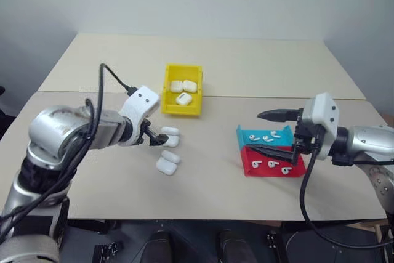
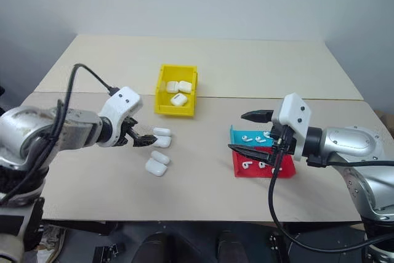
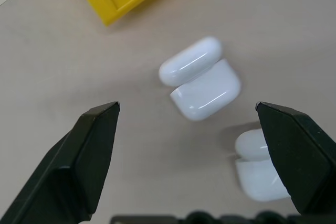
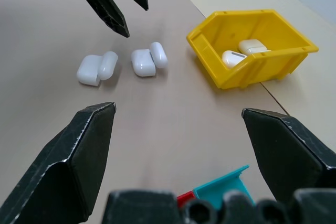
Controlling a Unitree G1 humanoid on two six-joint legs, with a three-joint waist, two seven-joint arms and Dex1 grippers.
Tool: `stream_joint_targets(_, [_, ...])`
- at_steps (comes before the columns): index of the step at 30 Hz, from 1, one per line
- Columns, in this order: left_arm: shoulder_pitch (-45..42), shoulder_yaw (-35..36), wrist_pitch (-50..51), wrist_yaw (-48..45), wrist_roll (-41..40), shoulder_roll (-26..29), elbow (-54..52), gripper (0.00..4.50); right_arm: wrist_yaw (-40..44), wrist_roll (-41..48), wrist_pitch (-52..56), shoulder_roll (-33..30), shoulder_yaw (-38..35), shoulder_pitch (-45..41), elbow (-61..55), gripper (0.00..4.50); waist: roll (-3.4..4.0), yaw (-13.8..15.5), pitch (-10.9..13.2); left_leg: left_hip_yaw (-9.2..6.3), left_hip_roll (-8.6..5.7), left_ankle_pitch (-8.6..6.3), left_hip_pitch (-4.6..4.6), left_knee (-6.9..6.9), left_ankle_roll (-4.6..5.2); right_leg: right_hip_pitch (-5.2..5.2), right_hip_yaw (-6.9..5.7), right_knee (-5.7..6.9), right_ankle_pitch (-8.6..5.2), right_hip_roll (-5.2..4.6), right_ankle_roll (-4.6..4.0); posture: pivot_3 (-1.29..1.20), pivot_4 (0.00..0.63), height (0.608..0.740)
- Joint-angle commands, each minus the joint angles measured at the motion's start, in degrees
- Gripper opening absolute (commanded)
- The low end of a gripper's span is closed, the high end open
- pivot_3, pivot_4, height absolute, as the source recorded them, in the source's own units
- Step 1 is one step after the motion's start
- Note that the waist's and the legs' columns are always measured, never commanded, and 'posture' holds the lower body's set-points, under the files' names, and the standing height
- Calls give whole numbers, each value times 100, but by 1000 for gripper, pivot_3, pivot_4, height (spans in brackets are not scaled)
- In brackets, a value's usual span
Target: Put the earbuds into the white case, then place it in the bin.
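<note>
The left gripper, jaws apart and empty, hovered just beside two open white cases on the table; its wrist view revealed their lids flipped back. The yellow bin held three closed cases. The right gripper, jaws wide, hovered above the teal-and-red tray bearing the earbuds.
</note>
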Motion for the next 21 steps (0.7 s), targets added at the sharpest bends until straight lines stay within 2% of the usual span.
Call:
stream_joint_targets(1, [-381,39,85,103,9,-276,635,4500,-163,19,12,45,-92,2,-224,4464,0,27,0,0,0,0,0,0,0,0,0,0,0,0,0,0,150,740])
stream_joint_targets(7, [-785,366,101,768,-388,-886,1569,4500,-320,33,21,112,-74,24,-285,4464,0,36,0,-2,-1,0,-5,4,1,0,-3,-1,0,-1,0,0,150,740])
stream_joint_targets(11, [-839,329,101,1098,-861,-771,1537,4500,-365,32,-5,143,-62,45,-298,4464,0,21,0,-3,0,0,-9,2,1,-5,-3,-2,0,-1,0,0,150,740])
stream_joint_targets(16, [-1017,269,101,2428,-1931,-752,2092,4500,-425,35,-20,219,-36,83,-345,4464,0,26,0,-4,0,0,-4,6,0,-2,-2,6,0,-2,0,0,150,740])
stream_joint_targets(21, [-1541,-633,101,3644,-3350,-466,2733,4500,-481,-3,-41,314,24,94,-367,4464,-1,32,0,-7,-1,1,-6,13,-1,-3,-3,13,0,-5,1,0,150,740])
